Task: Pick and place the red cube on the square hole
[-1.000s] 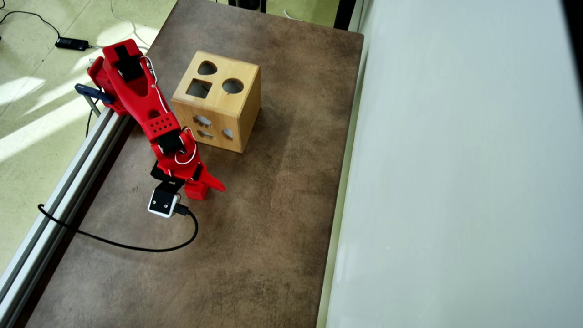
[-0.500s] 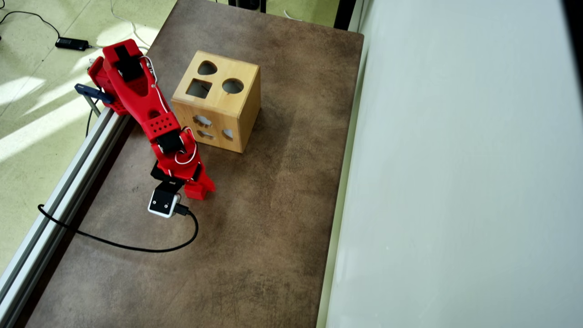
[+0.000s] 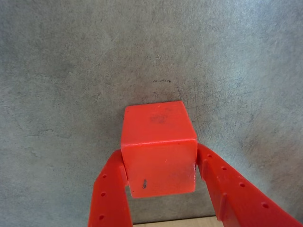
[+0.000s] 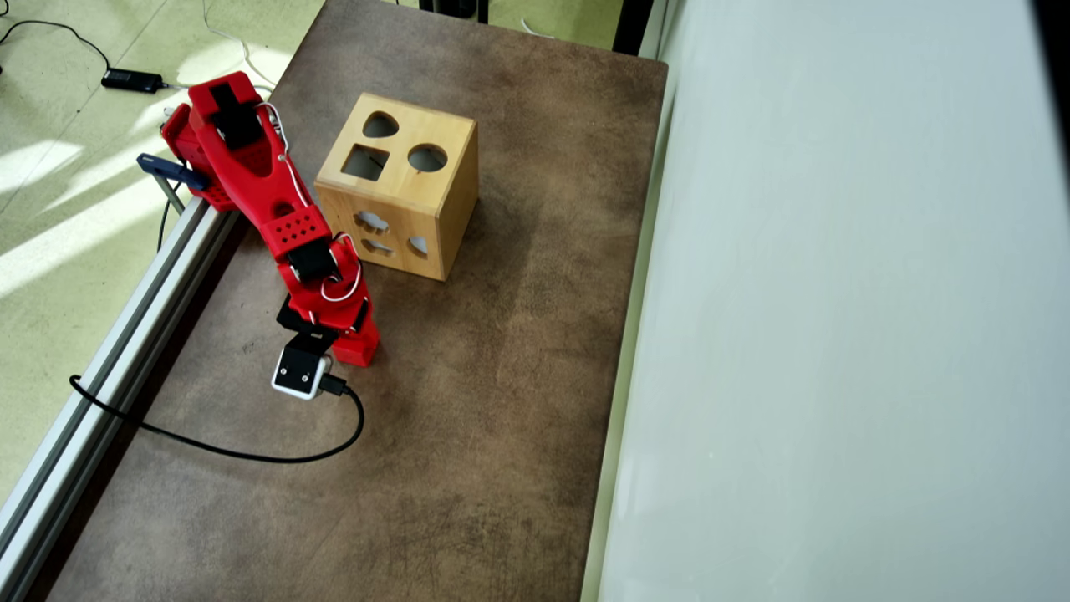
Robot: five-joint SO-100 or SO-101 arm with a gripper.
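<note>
The red cube [image 3: 158, 151] fills the lower middle of the wrist view, pinched between my two red fingers, with one finger [image 3: 111, 189] on its left face and the other on its right. My gripper [image 3: 161, 156] is shut on it, low over the brown tabletop. Seen from overhead, the gripper [image 4: 361, 341] and cube [image 4: 358, 358] sit below and to the left of the wooden box [image 4: 435, 209]. The square hole [image 4: 365, 162] is a dark cutout on the box's top face, at its left side.
The box top also has a teardrop cutout [image 4: 380, 125] and a round cutout [image 4: 427, 157]. A black cable [image 4: 251, 456] loops over the table from the wrist camera [image 4: 298, 372]. An aluminium rail [image 4: 109, 359] lines the left edge. A pale wall [image 4: 836, 334] borders the right.
The jaw that stuck out to the right one second ago has swung in against the cube. The arm itself has hardly moved.
</note>
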